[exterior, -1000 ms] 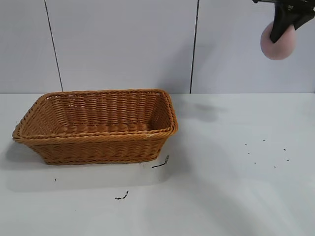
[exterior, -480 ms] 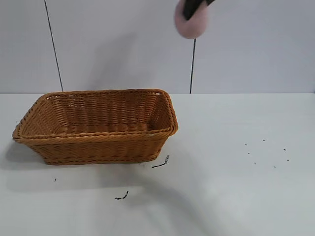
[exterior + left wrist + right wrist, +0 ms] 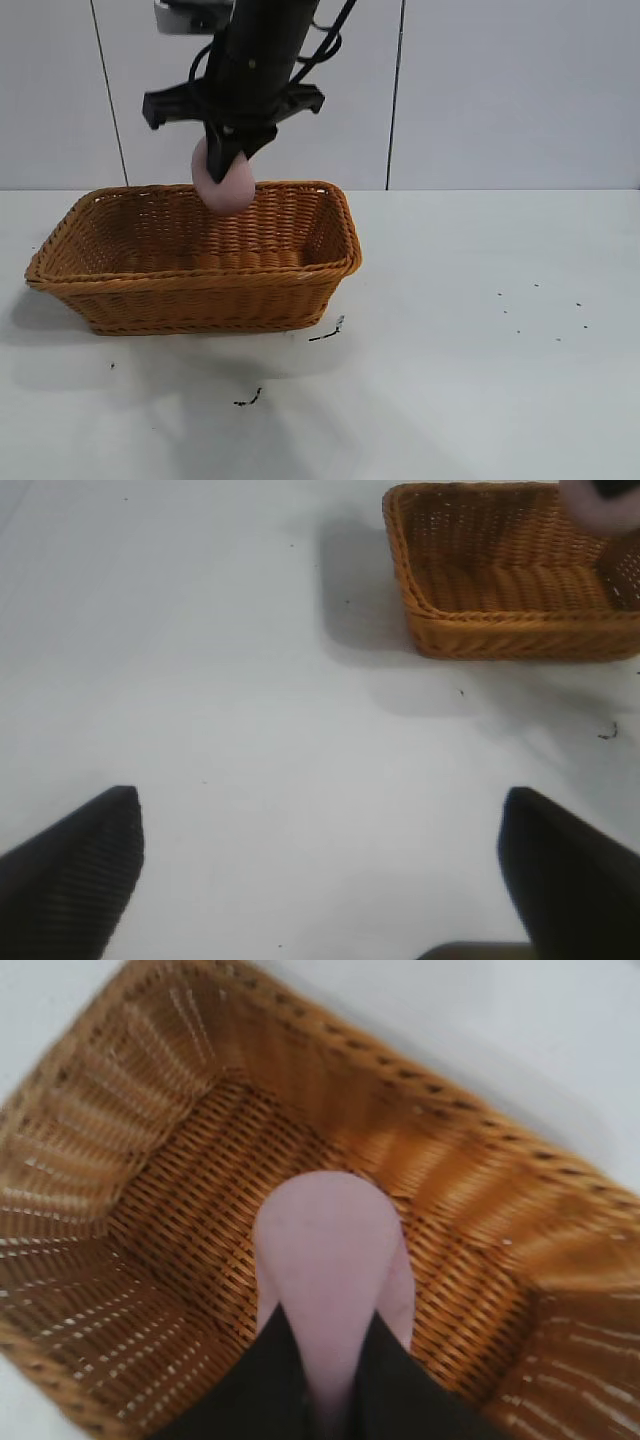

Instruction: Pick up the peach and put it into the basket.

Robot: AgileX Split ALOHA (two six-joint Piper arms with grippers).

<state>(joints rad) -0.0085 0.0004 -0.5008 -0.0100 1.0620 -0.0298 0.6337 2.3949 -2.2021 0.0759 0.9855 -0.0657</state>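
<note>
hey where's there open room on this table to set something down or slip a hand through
Bare table stretches right of and in front of the basket, with only tiny dark specks. Crowded: above the basket, where the right gripper holds the peach. Left gripper hovers over bare table.

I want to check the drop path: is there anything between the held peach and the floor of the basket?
Nothing. In the right wrist view the peach, clamped in the right tool, hangs over bare woven basket floor; the exterior view agrees.

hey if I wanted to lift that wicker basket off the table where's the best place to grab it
Probably the braided rim of the basket at its short right end, approached from the right side. The rim is thick and flared outward there, and that end is clear of the right gripper holding the peach above.
</note>
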